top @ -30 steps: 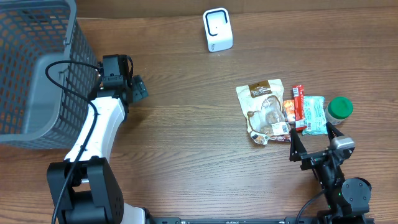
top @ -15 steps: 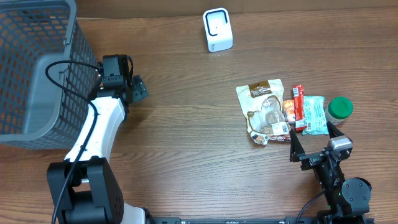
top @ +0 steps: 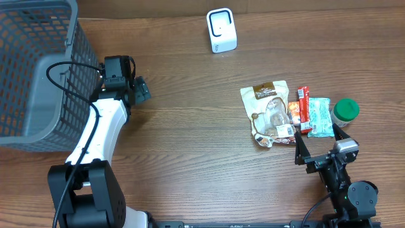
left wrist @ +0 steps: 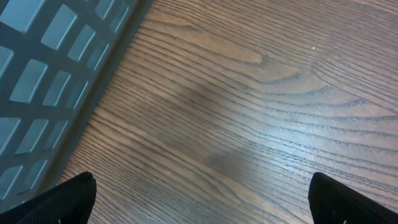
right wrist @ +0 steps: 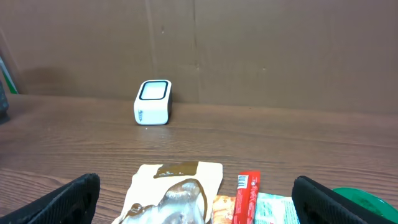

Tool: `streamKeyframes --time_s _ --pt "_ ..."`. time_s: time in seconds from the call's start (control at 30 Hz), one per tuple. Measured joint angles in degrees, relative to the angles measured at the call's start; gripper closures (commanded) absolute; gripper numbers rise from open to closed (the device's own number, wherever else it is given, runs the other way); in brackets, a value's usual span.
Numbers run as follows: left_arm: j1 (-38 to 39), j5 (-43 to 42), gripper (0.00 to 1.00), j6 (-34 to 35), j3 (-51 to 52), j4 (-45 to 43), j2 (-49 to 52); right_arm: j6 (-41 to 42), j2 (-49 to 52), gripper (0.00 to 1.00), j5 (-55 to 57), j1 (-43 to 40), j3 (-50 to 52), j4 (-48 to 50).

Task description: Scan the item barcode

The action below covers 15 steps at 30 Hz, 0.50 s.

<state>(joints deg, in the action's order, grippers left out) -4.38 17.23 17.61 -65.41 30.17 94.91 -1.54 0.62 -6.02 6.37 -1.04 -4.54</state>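
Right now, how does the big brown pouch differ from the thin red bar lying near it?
The brown pouch is wide, with a shiny clear window; the red bar is narrow and mostly red. The pouch lies at the left end of the snack row; the red bar lies further right, beside a teal packet. Both lie flat on the wooden table.

The table (top: 190, 152) is brown wood with clear grain and a soft sheen, the basket (top: 31, 69) on the left is matt grey plastic mesh, the scanner (top: 221, 30) at the far side is smooth glossy white plastic, and the bag (top: 269, 114) on the right is crinkled shiny film.
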Motion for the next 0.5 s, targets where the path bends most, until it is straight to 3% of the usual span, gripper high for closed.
streamKeyframes --time_s 0.37,0.5 --pt "0.0 0.0 0.0 0.0 0.0 0.1 -0.3 0.0 0.0 0.0 0.0 0.0 0.0 0.0" --pt "0.0 0.0 0.01 0.0 0.0 0.3 -4.8 0.0 0.0 0.0 0.0 0.0 0.0 0.0"
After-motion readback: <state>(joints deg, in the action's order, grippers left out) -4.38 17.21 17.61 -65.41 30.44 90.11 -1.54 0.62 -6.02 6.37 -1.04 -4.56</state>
